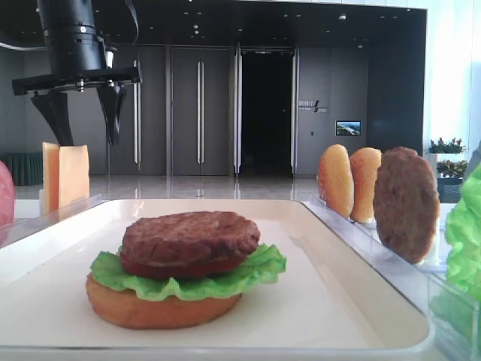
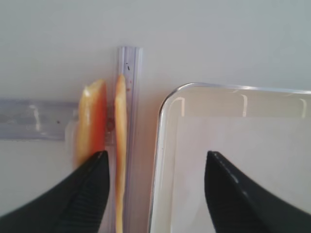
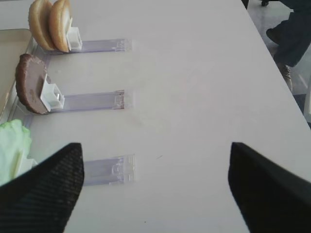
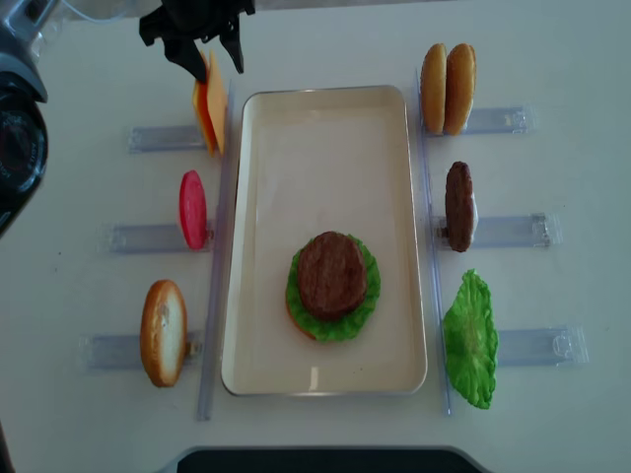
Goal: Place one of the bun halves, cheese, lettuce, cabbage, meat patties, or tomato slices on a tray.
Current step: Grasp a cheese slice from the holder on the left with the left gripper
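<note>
Cheese point(image 4: 209, 115) — two slices racked; left end effector point(image 4: 204, 44) wide above; right end effector point(image 3: 155, 187) wide.

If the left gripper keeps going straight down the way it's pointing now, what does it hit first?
Most likely the cheese. The left gripper hangs open above the two upright slices, one finger roughly over them and the other over the tray corner. Depth is unclear, so it could graze the tray rim instead.
</note>
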Controlling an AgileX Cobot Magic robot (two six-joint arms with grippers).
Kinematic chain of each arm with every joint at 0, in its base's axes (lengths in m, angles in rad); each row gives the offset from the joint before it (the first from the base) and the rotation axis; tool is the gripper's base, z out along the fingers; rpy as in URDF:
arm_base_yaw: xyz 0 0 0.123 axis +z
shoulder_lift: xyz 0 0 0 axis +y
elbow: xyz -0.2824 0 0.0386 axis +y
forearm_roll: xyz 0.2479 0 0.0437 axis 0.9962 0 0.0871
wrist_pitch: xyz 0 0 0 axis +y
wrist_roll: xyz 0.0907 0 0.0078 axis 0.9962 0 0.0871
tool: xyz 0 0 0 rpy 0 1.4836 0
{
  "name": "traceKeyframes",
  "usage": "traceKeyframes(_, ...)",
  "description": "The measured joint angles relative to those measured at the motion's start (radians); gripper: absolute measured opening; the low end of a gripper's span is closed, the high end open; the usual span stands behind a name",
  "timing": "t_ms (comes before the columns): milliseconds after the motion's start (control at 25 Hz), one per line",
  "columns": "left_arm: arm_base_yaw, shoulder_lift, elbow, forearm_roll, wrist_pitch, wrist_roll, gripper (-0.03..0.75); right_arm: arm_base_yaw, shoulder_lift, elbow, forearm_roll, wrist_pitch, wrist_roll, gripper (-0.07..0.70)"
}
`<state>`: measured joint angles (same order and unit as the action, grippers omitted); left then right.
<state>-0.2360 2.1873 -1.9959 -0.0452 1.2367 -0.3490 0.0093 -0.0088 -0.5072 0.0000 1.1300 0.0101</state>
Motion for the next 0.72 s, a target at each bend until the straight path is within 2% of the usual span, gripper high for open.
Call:
traceKeyframes(520,0.000,0.032,0.000,-0.003,0.000,0.000,0.468,0.000,0.000,0.000,0.000,0.000,0.000,0.577)
traceKeyframes(720,0.000,0.033,0.000,-0.003,0.000,0.011,0.396,0.000,0.000,0.000,0.000,0.000,0.000,0.577)
